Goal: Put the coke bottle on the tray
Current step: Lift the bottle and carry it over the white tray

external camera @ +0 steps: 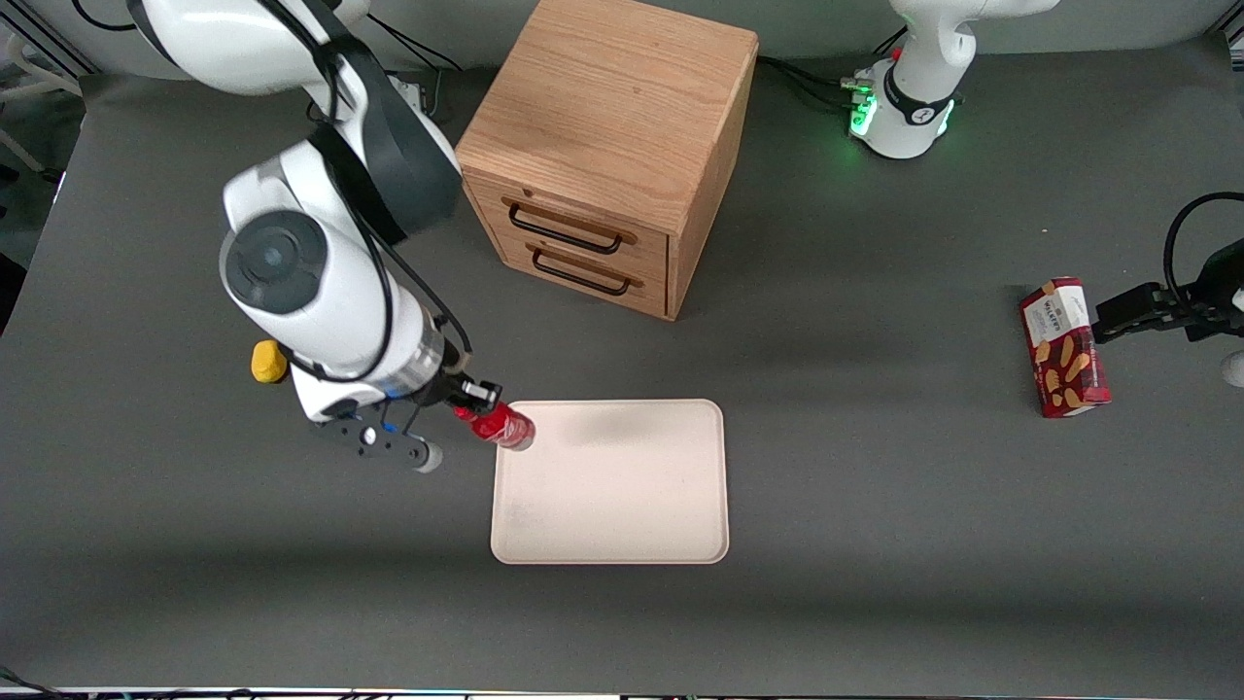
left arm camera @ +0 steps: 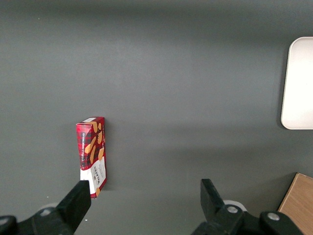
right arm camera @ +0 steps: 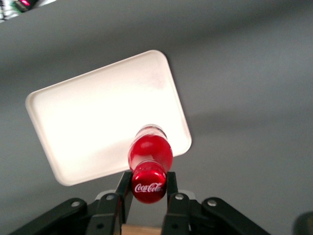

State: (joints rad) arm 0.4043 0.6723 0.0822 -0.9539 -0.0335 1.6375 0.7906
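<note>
The gripper [external camera: 470,401] hangs above the table at the tray's [external camera: 622,515] corner nearest the working arm and the cabinet [external camera: 607,146], its fingers [right arm camera: 172,193] clamped on the bottle [external camera: 501,426] near the cap end. The bottle is carried tilted — in the front view its cap points toward ten o'clock into the gripper and its silvery base toward four o'clock, over the tray's rim. In the right wrist view the bottle [right arm camera: 149,166] shows end-on between the two black fingers, the white script logo readable on the red cap, the silvery base set against the cream tray [right arm camera: 93,122]; whether the base touches the tray cannot be told. The tray lies flat on the grey table [external camera: 875,583], nearer the front camera than the wooden cabinet, which has two drawers with dark handles. A yellow object [external camera: 268,362] peeks out beside the arm's wrist, at about nine o'clock from the gripper. A red biscuit box [external camera: 1064,348] stands well apart, toward the parked arm's end of the table; the left wrist view shows the box [left arm camera: 91,156] and one edge of the tray [left arm camera: 297,83].
</note>
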